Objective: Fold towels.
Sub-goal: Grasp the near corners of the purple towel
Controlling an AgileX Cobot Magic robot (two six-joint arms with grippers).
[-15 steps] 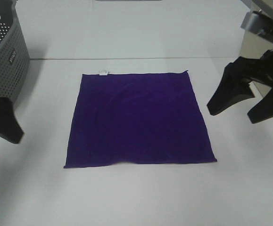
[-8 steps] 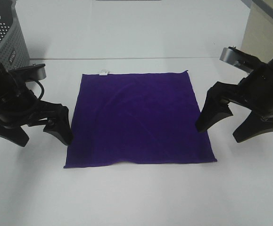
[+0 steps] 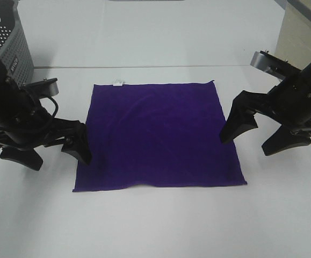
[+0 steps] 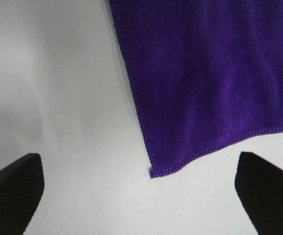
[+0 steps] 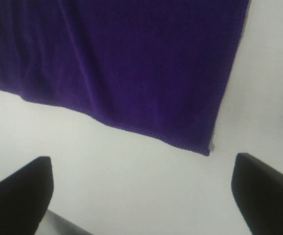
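A purple towel (image 3: 158, 134) lies flat and unfolded in the middle of the white table (image 3: 155, 226), with a small white tag on its far edge. My left gripper (image 3: 58, 160) is open and empty, just above the table at the towel's left edge near its front-left corner (image 4: 151, 174). My right gripper (image 3: 246, 145) is open and empty beside the towel's right edge, a little behind its front-right corner (image 5: 207, 152). In each wrist view the towel (image 4: 205, 73) (image 5: 121, 63) lies ahead of the wide-spread black fingers (image 4: 14, 188) (image 5: 266, 191).
A grey perforated basket (image 3: 10, 43) stands at the back left, behind the left arm. A beige panel (image 3: 300, 37) stands at the back right. A seam in the table runs just beyond the towel's far edge.
Both arms have come in toward the towel. The left gripper moved from the table's left edge to the towel's left side. The right gripper moved slightly left and lower.
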